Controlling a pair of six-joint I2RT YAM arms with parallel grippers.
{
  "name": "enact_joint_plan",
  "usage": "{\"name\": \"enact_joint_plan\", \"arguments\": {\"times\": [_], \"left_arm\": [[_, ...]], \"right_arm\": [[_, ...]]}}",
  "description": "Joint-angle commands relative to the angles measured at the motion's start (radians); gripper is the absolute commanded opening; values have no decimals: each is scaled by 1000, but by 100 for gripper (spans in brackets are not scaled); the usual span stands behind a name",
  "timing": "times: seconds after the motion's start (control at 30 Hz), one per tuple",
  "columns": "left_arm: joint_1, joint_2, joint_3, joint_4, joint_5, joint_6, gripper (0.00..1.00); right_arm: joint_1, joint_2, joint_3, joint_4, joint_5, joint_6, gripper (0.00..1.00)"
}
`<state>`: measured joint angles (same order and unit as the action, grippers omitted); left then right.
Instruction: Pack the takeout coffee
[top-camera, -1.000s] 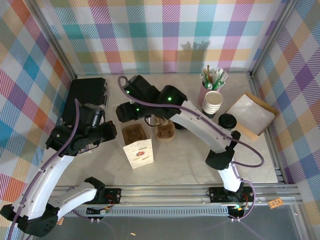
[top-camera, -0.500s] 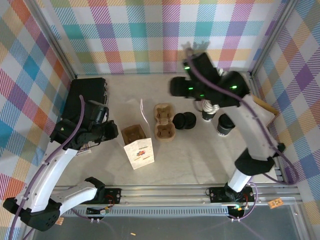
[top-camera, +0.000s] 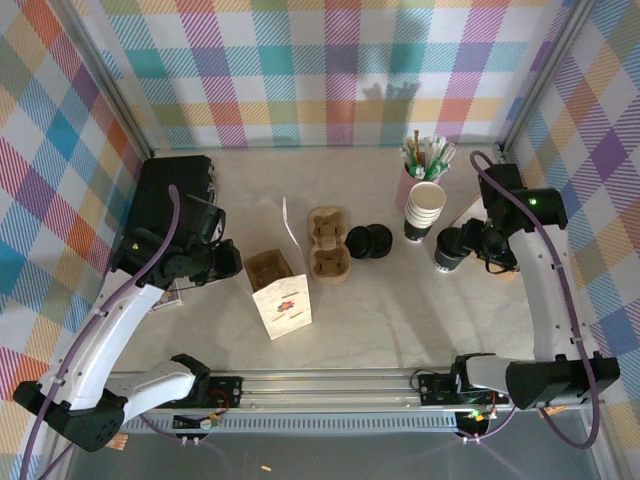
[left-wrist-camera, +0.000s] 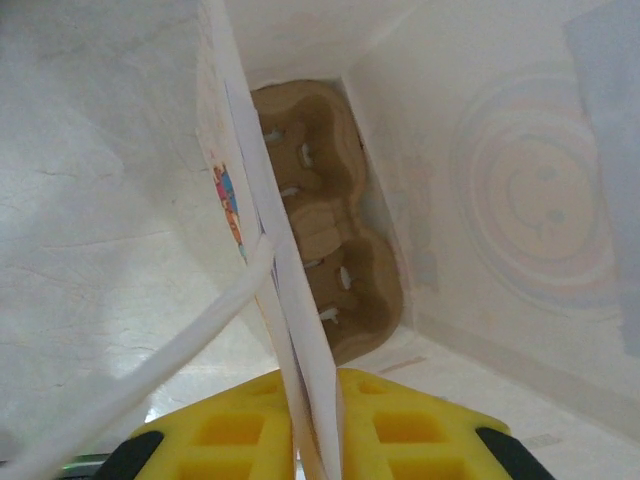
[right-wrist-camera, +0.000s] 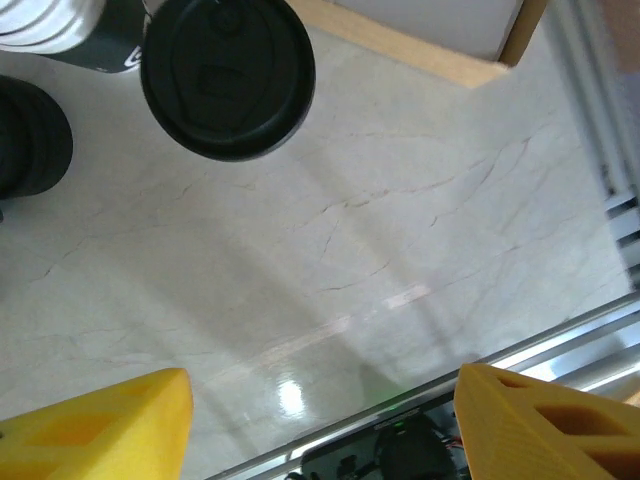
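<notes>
The takeout coffee is being approached by the right gripper, whose yellow fingers are being held wide apart with nothing between them. In the right wrist view the cup's black lid is being framed at the upper left, ahead of the open jaws and apart from them, so no contact is being made. The cup is standing upright on the table, just beside the stack of lidless cups and near the loose black lids and the shallow cardboard tray.

Over on the other side, the left gripper is being used as a clamp. Its fingers are closed on one wall of the paper bag, and the mouth is being held open. A cardboard cup carrier is being shown at the bottom of the bag, and a second carrier is lying on the table just beside it.

The step in hand is being judged as the reach for the cup, with the grasp not yet made. Next, the jaws are probably going to be brought around the cup's body below the lid and closed gently, so the paper is not crushed. The cup would then be carried upright across to the open bag.
</notes>
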<state>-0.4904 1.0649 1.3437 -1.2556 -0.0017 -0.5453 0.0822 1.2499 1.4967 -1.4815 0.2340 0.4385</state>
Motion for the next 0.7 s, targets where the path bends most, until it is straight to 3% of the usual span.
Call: {"name": "enact_joint_plan", "arguments": {"times": [0.0,0.23,0.47,0.67], "left_arm": [[-8,-10,-19,-29,-12,20,18],[-8,-47,-78,-33,-52,24,18],[-8,-83,-163,56,-58,58,18],[-8,-199,-236,71,-73,47,18]], "right_arm": [[-13,4,-14,137,-157,-29,70],[-12,87,20,190,-199,-41,69],[-13,72,50,187,-214,-80,70],[-12,21,-28,214,-233,-46,69]]}}
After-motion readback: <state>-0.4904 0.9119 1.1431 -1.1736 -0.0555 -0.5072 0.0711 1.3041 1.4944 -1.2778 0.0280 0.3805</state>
